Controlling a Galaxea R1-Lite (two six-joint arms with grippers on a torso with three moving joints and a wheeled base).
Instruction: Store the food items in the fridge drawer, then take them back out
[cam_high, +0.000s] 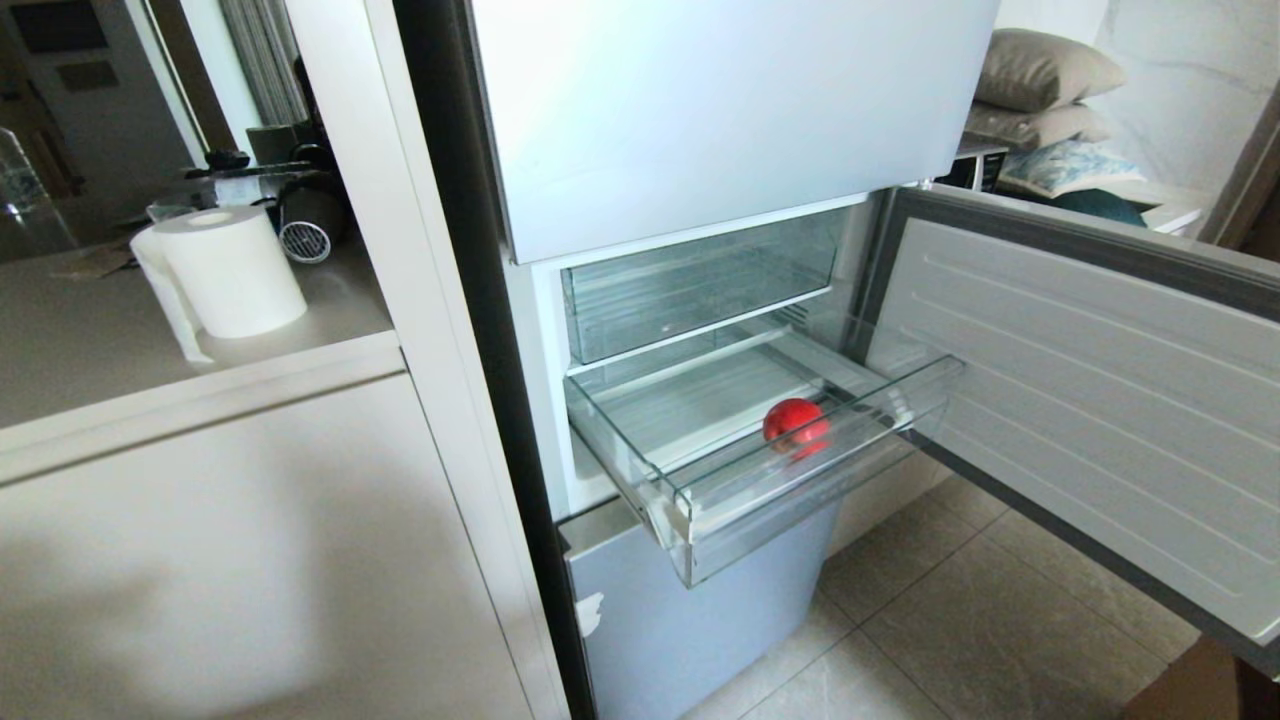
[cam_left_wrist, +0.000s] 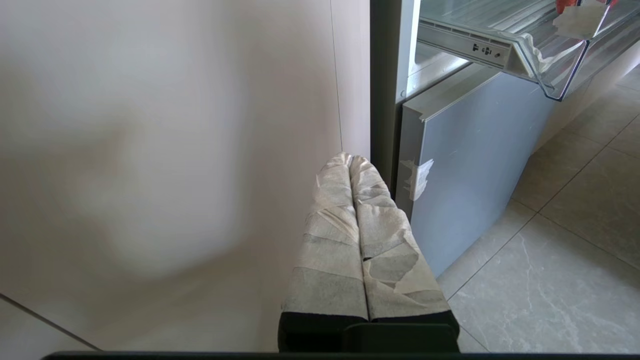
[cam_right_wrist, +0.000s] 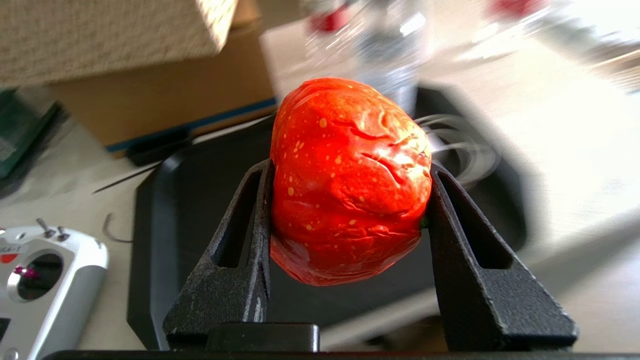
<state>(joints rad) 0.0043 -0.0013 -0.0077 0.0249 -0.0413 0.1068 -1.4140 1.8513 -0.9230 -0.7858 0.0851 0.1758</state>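
right tool: clamped on ribbed tomato, frame centre, over black tray | left tool: fingers pressed together, parked low by cabinet | apple: in pulled-out fridge drawer, head-view centre right

Home kitchen: fridge, counter, paper towels.

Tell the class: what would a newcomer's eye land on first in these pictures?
Probably the wrinkled orange-red tomato clamped between the right gripper's black fingers above a black tray. Next, the red apple lying alone in the pulled-out clear fridge drawer, beside the open fridge door.
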